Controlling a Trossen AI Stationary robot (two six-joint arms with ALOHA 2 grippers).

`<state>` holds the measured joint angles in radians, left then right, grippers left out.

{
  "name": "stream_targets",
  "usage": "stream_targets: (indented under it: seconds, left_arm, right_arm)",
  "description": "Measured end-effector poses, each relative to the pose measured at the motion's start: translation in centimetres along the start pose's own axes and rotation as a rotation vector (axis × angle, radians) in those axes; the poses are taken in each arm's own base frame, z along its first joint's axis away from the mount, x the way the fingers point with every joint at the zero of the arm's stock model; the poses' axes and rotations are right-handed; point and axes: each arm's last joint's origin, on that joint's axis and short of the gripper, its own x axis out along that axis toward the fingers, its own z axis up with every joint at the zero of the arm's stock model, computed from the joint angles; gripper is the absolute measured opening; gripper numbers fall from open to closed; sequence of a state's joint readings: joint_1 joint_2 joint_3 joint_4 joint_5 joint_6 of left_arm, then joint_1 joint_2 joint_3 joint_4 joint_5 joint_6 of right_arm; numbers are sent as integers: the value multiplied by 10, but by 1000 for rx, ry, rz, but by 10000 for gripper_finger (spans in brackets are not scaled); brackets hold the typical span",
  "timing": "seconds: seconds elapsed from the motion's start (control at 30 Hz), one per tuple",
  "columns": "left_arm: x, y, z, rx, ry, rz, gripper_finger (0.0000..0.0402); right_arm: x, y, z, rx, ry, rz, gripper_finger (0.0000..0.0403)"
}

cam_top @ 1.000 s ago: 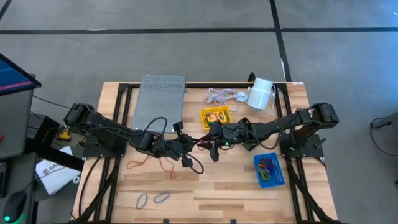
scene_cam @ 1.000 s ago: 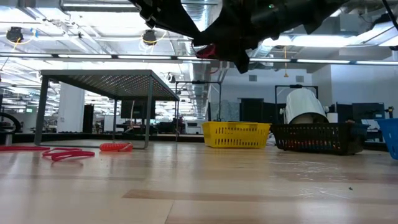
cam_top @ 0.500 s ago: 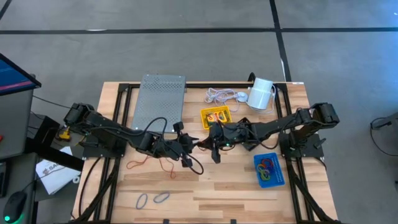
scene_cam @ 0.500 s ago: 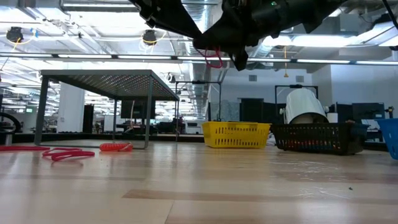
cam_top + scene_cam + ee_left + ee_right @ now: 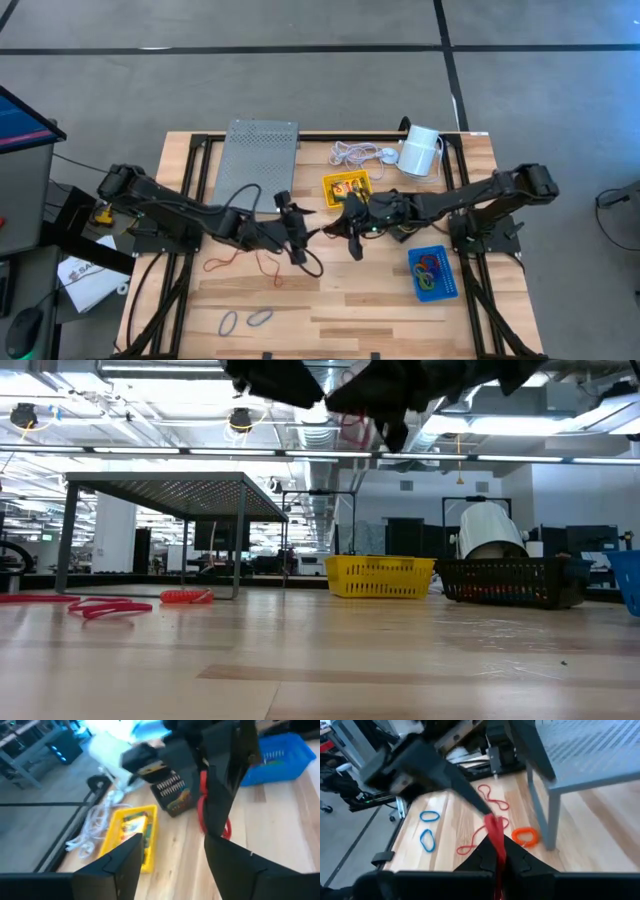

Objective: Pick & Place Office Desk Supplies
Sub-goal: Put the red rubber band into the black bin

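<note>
At the centre of the high view, above the wooden counter (image 5: 330,300), your two arms meet: the right end effector (image 5: 352,240) is clamped on a red rubber band (image 5: 495,837), and the left end effector (image 5: 297,232) stands just beside it with its fingers apart, holding nothing. Nearest the lower edge lie two blue bands (image 5: 245,320); red loops (image 5: 262,265) trail under the left arm. At the lower right sits the blue tray (image 5: 433,273), holding bands. Behind the arms, the yellow tray (image 5: 345,188) holds crayon boxes, and the black mesh tray (image 5: 510,582) sits mostly hidden under the right arm. Farther back you have the grey perforated stand (image 5: 258,160), the coiled white cord (image 5: 355,154) and the white cylinder (image 5: 420,150).
</note>
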<state>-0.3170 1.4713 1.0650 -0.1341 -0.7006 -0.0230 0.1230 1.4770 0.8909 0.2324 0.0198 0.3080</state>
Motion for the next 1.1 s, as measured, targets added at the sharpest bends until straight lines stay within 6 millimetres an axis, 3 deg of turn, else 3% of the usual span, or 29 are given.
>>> stream_targets:
  seconds: [0.17,0.37,0.53,0.77,0.9,1.1]
  left_arm:
    - [-31,21,15,-82,-67,-30,215]
    - [-65,34,10,-138,-28,-103,198]
    - [-74,34,-18,-232,-119,-144,181]
    - [-70,34,-60,-319,-156,-197,160]
    - [-66,31,-68,-315,-154,-198,151]
    - [-63,31,-72,-281,-141,-178,139]
  right_arm:
    - [-21,-3,9,-8,29,-32,0]
    - [-65,-12,20,-8,75,-164,0]
    - [-117,-18,27,9,79,-279,0]
    - [-175,-28,16,147,153,-438,0]
    - [-179,-33,2,214,174,-495,0]
    - [-156,-48,-39,315,309,-561,0]
